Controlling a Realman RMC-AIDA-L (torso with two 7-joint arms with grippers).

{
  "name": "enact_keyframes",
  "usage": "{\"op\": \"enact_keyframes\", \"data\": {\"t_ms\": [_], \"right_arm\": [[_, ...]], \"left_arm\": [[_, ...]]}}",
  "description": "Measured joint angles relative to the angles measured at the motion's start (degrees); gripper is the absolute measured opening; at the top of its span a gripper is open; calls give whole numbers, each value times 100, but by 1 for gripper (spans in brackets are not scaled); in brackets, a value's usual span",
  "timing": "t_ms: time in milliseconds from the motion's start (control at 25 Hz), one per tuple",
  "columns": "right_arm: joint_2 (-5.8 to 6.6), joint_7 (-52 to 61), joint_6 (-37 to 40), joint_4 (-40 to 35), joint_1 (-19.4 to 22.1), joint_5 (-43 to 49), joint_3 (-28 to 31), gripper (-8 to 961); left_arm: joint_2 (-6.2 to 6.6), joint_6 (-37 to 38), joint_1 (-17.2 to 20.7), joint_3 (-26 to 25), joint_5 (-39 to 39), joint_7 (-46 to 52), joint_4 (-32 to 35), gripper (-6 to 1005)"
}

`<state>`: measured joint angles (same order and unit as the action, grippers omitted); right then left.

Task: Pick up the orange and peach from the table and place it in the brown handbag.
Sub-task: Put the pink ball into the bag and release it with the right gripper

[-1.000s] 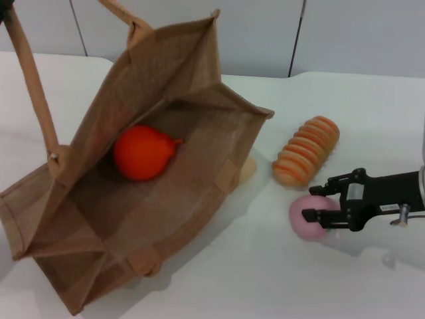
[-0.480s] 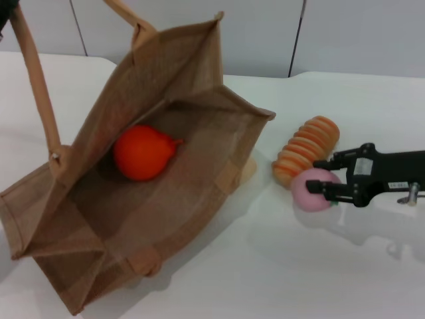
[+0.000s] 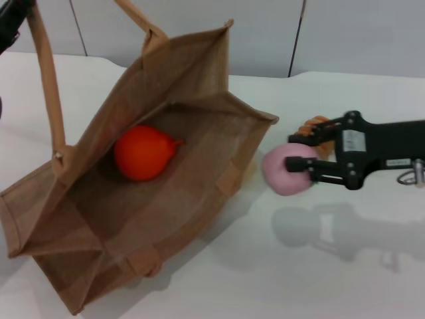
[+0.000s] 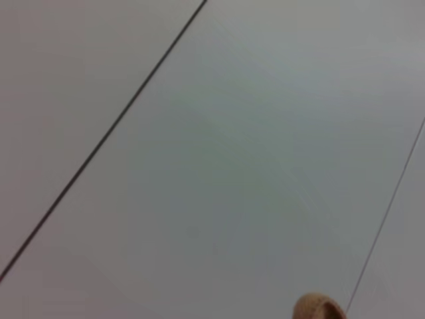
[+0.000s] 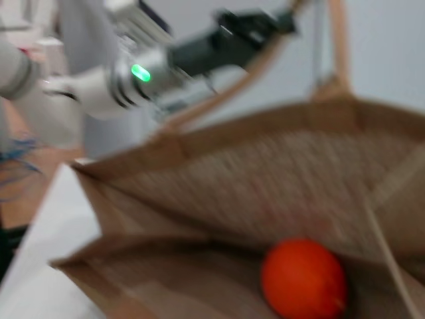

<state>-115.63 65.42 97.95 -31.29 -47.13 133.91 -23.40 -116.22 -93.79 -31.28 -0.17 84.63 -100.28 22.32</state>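
Observation:
The brown handbag (image 3: 199, 100) stands open on the table at the left, its mouth toward me. The orange (image 3: 143, 153) lies inside it and also shows in the right wrist view (image 5: 304, 278). My right gripper (image 3: 296, 153) is shut on the pink peach (image 3: 284, 174) and holds it above the table, just right of the bag's open rim. My left gripper (image 3: 12, 18) is at the top left, holding up one long tan handle (image 3: 48, 86). It also shows in the right wrist view (image 5: 260, 25). A bit of the handle shows in the left wrist view (image 4: 319, 308).
An orange-and-cream striped roll (image 3: 315, 123) lies on the white table (image 3: 265, 279) behind the right gripper, mostly hidden by it. A grey panelled wall (image 3: 265, 33) runs along the table's far edge.
My right gripper has lifted the peach off the table and carried it left, past the striped roll, toward the bag's rim. The bag has shifted slightly.

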Motion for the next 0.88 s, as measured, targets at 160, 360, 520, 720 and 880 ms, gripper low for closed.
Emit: {"op": "enact_keyframes", "data": {"t_ms": [160, 360, 520, 720, 880], "right_arm": [[-22, -131, 144, 237, -396, -24, -113, 350], [-38, -360, -375, 946, -1031, -24, -489, 322], [-60, -444, -1275, 1590, -1546, -23, -798, 286], [-89, -691, -2586, 2378, -2067, -20, -899, 276], [-103, -877, -3534, 2851, -2351, -24, -857, 277]], "left_arm": [[0, 10, -108, 0, -95, 0, -11, 140], [1, 8, -298, 3, -249, 8, -66, 143], [13, -29, -448, 8, -324, 7, -139, 145], [9, -86, -624, 9, -467, 54, -158, 148], [6, -220, -695, 9, -513, 105, -167, 150]]}}
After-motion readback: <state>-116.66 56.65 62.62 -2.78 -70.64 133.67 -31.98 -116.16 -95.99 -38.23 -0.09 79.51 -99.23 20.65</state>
